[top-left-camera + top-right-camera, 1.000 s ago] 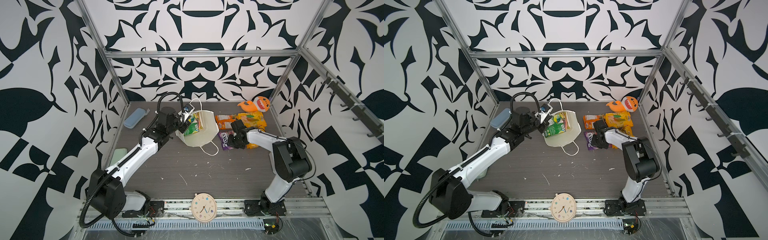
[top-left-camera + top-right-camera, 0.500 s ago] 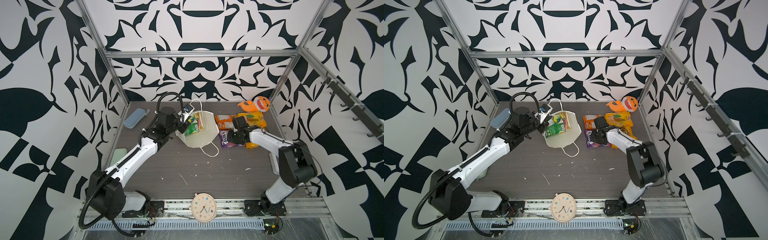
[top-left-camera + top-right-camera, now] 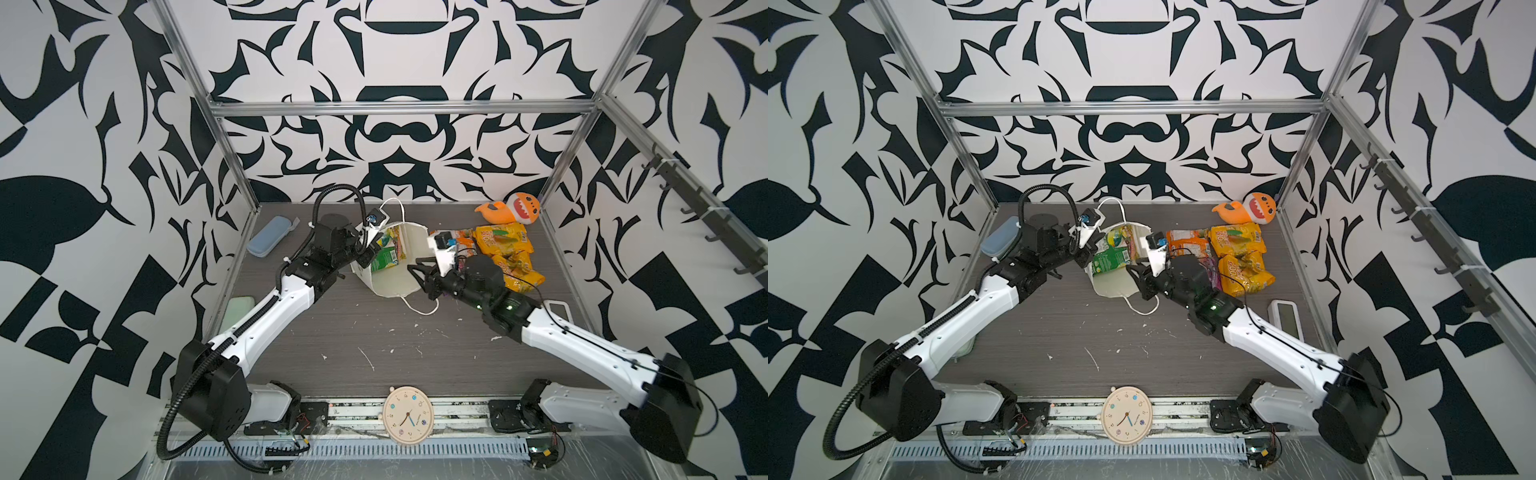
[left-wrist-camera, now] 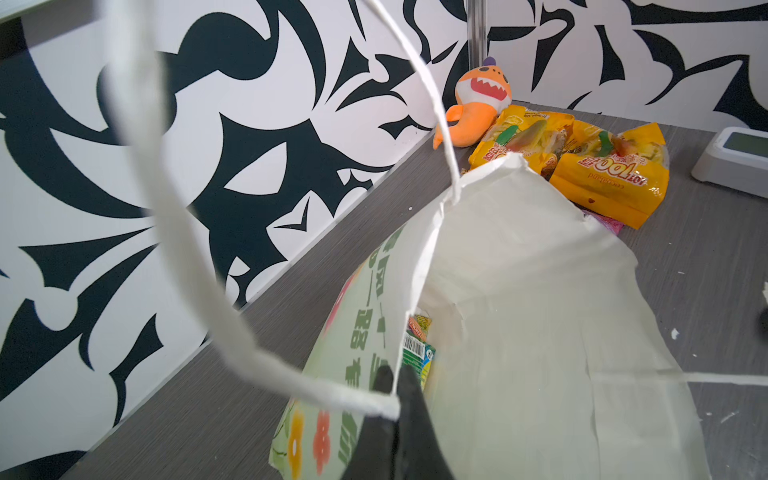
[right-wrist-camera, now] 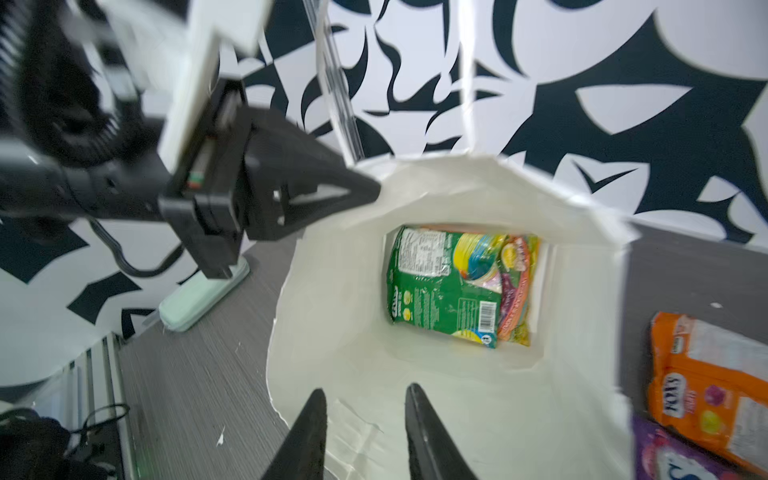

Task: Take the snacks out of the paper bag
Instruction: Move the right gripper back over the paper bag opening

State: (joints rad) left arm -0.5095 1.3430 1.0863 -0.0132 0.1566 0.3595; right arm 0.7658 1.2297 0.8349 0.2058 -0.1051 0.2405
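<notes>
The white paper bag [image 3: 399, 274] stands upright with its mouth open upward. My left gripper [image 4: 392, 376] is shut on the paper bag's rim [image 4: 519, 332] where a cord handle joins. My right gripper [image 5: 365, 390] hangs open and empty at the lower edge of the bag's mouth [image 5: 353, 311]. A green snack packet [image 5: 440, 286] and a pink-yellow one [image 5: 517, 291] lie deep inside. Outside the bag, on its right, lie two yellow packets [image 3: 503, 239], an orange packet [image 3: 1187, 243] and a purple one [image 5: 673, 457].
An orange plush shark [image 3: 513, 208] sits in the back right corner. A light-blue case [image 3: 268, 237] lies at the back left and a mint-green case [image 3: 239, 309] at the left edge. A white device [image 3: 559, 309] rests by the right wall, a clock [image 3: 409, 413] on the front rail.
My right gripper left the purple packet, swung left to the bag's mouth and opened its jaws. The left gripper kept its hold on the bag's rim.
</notes>
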